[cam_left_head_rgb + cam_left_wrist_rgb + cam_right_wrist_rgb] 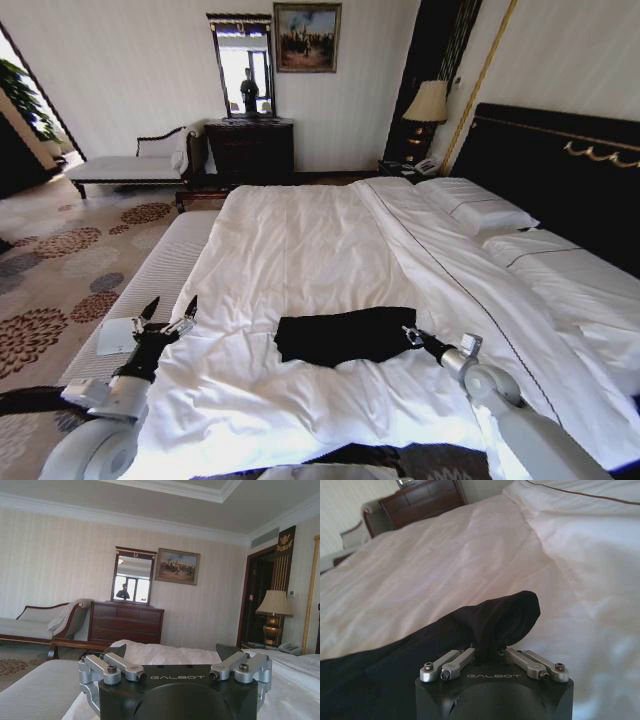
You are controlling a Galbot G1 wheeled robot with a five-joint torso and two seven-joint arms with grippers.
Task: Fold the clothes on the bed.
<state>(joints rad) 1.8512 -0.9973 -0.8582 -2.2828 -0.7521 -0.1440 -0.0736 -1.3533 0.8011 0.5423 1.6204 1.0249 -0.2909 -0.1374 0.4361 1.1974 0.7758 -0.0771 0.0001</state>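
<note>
Black fabric is pinched in the right hand (489, 652), whose fingers are closed on a raised edge of the clothes (345, 335); in the right wrist view that edge stands up as a rolled lip above the jaws while the rest of the cloth trails away flat. In the head view the clothes lie on the white duvet (300, 250) near the closest side edge of the bed (560, 170), roughly midway along it, with the right hand (412, 336) at their right end. The left hand (167, 322) hovers at the bed's left edge, well apart from the clothes, its fingers spread and grasping nothing; beside it a pale bench (160, 275) runs along that edge.

The step appears to be carrying the gripped end over to make a fold. Doing it well likely means lifting only enough to clear the cloth below, drawing the edge straight across so the layers stack squarely, and keeping the duvet out of the pinch; dragging low could bunch both.

Farther off, the pillows (480, 212) rest at the headboard (560, 150); beyond the bed stand a dark dresser (250, 150) and a lamp (428, 105).
</note>
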